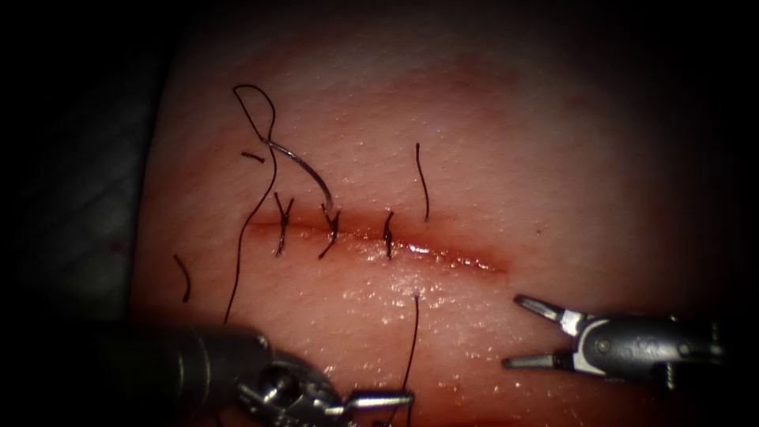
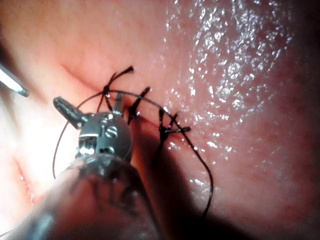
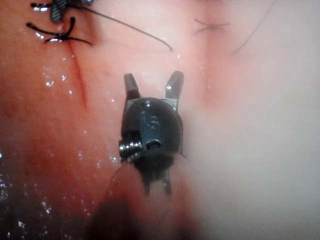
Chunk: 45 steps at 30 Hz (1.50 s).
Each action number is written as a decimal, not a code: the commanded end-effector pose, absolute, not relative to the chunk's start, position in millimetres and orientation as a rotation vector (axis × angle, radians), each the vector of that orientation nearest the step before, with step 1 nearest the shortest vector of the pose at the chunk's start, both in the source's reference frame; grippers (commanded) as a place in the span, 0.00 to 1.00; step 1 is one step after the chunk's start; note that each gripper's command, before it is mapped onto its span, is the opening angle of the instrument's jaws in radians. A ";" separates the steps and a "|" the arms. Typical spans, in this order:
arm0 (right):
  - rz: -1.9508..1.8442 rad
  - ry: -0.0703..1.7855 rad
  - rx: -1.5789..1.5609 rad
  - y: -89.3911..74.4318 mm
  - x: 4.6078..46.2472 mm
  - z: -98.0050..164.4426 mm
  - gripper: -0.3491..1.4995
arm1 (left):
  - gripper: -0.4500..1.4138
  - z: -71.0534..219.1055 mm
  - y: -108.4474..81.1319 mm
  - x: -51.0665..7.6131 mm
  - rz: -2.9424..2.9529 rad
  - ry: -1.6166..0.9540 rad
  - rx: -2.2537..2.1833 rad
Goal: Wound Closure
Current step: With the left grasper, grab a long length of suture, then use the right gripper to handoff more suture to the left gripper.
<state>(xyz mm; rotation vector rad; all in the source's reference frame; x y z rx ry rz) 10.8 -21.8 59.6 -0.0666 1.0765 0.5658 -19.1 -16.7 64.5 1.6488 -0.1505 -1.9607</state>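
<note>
While the needle (image 1: 304, 168) lies loose on the tissue (image 1: 490, 142) at ten o'clock of the upper cut (image 1: 379, 237), the right tool (image 1: 522, 332) gapes empty and the left tool (image 1: 395, 400), at six o'clock, does too.

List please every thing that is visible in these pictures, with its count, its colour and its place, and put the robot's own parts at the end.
tissue: one, pale pink, under everything.
cuts: two, reddish lines running across the tissue, their right ends not stitched.
stitches: three on each cut, dark, across its left and middle part.
needle: one, silver, curved, lying free on the tissue above the upper cut at the left, held by no tool.
thread: one long dark strand, from the needle's end looping up and then down the left side.
cut ends of thread: several, dark, scattered on both sides of the upper cut.
red fluid: wet patches below the upper cut.
left tool: one, metal, below the upper cut; open in the left wrist view, holding nothing.
right tool: one, metal, below the upper cut's right end, open, empty.
</note>
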 end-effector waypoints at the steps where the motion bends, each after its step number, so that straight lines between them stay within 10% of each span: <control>1: 0.561 1.078 -0.061 -22.4 11.6 60.2 0.92 | 0.50 65.0 -16.9 -19.6 -1.960 -0.150 1.649; 5: 0.563 1.079 -0.057 -22.6 11.8 60.3 0.90 | 0.00 64.7 -17.0 -19.9 -1.957 -0.155 1.647; 39: 0.129 1.096 -0.371 -22.6 21.0 58.1 0.74 | 0.00 62.3 -10.2 -20.6 -1.970 -0.159 1.721; 43: 0.108 1.102 -0.364 -22.7 21.2 57.9 0.51 | 0.00 62.3 -10.1 -20.6 -1.970 -0.159 1.721; 45: 0.091 1.093 -0.336 -22.8 21.3 57.9 0.07 | 0.00 62.3 -10.1 -20.7 -1.971 -0.159 1.721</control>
